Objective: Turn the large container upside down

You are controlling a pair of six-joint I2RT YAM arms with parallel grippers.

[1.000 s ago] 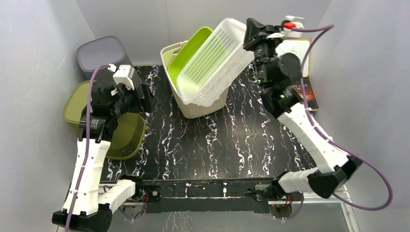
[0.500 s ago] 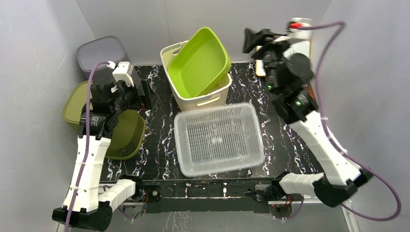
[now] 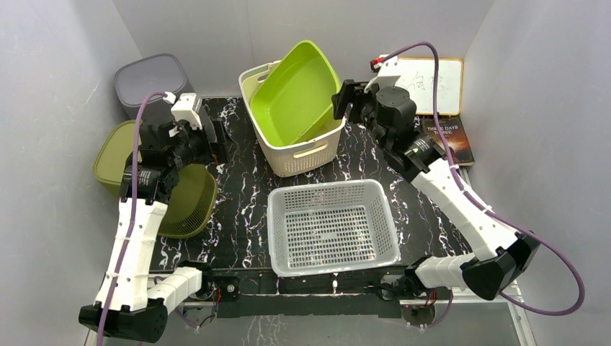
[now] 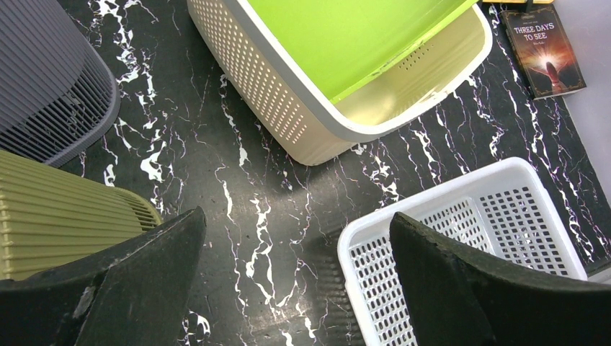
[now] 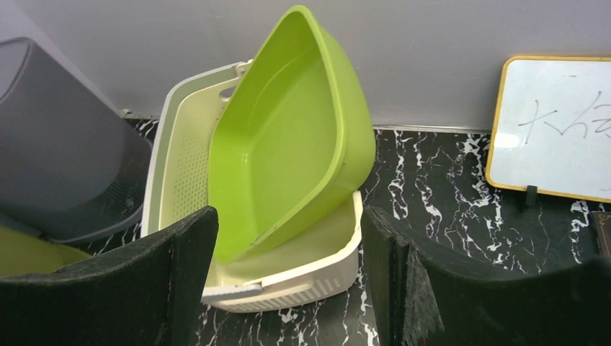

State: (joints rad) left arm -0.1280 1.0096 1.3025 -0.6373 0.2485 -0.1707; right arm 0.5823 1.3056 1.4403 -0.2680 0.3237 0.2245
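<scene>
Hovering with right gripper (image 3: 346, 101) spread wide and empty just beside the cream perforated plastic basket (image 3: 299, 155) at the far edge of the marbled table (image 3: 238, 216), left gripper (image 3: 214, 146) open and empty too, risking the loose lime-green plastic tub (image 3: 295, 94) tumbling onto the white mesh crate (image 3: 331, 227) on flipping.

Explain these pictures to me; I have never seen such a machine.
These are two robot arms bolted at the table's near edge: the left arm and the right arm. The wide picture is taken from above and behind them; the other two come from a camera on each wrist, with that arm's own jaws at the bottom. On the table stand a white basket, open side up, and a cream basket with a green tub leaning in it. A grey bin and an olive bin sit at the left, a whiteboard and a book at the right. Both pairs of jaws stand open, holding nothing.
</scene>
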